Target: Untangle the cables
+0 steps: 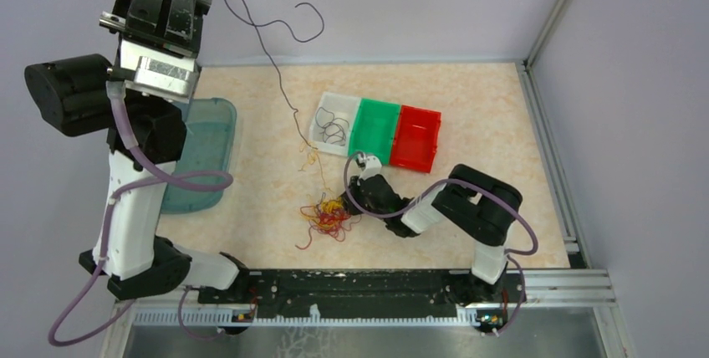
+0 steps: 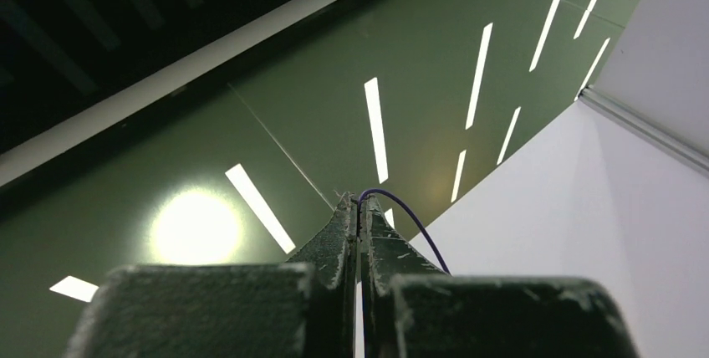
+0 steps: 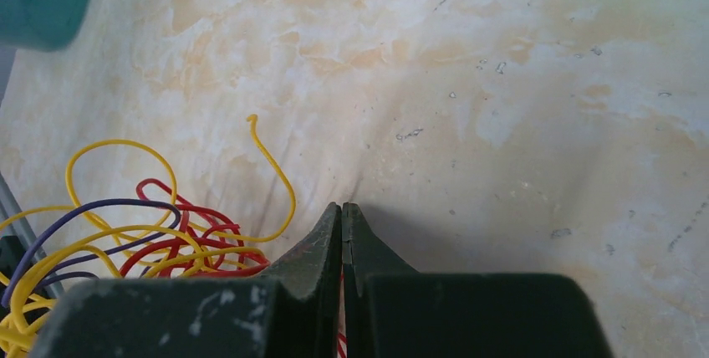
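Over the beige tabletop (image 1: 468, 99) I have my left gripper (image 2: 361, 206) raised high, pinched tight on the purple cable (image 1: 269, 55), which trails down toward the red-and-yellow tangle (image 1: 328, 216). My right gripper (image 3: 342, 209) sits low at the tangle's edge, jaws pressed together, near the white tray (image 1: 343, 97)

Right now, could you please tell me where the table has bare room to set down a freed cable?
Widest bare patch: right of the red bin, up to the side rail. Another lies between the teal tray and the tangle, near the front edge. The centre is crowded: tangle, right end effector and the purple cable rising to the left end effector.
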